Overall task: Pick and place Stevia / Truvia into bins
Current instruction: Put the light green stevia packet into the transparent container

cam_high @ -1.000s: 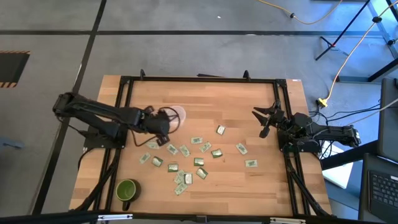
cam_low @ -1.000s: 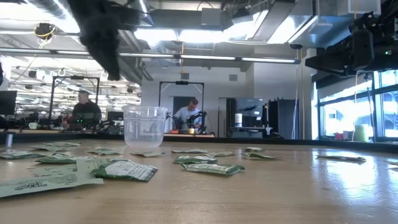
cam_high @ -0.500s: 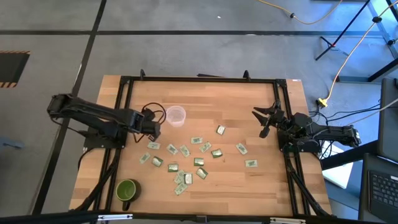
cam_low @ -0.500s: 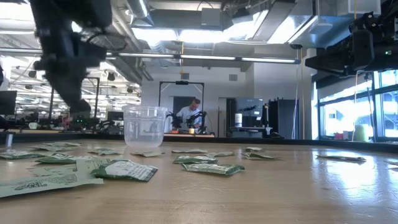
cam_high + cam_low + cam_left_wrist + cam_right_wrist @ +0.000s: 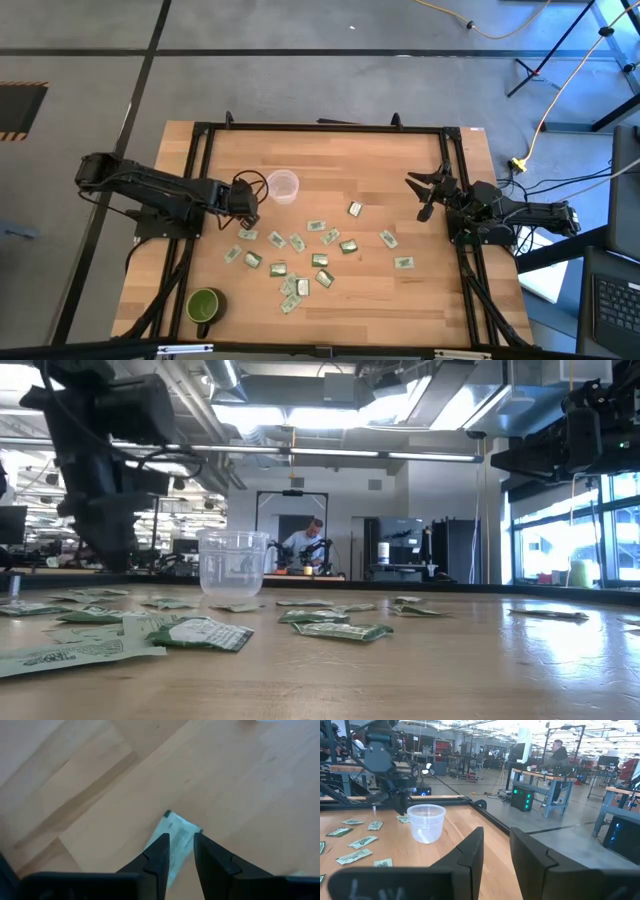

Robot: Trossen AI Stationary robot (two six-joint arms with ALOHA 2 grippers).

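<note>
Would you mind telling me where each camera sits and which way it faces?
High: overhead, straight down; both arms, cup, sachets.
Low: table height, across sachets into room; left arm beside cup.
Left wrist: down past open left claw at one sachet.
Right wrist: across table past right claw; cup.
Shared: cup.

Bright overhead room lighting, window glare, blurred foreground sachets.
</note>
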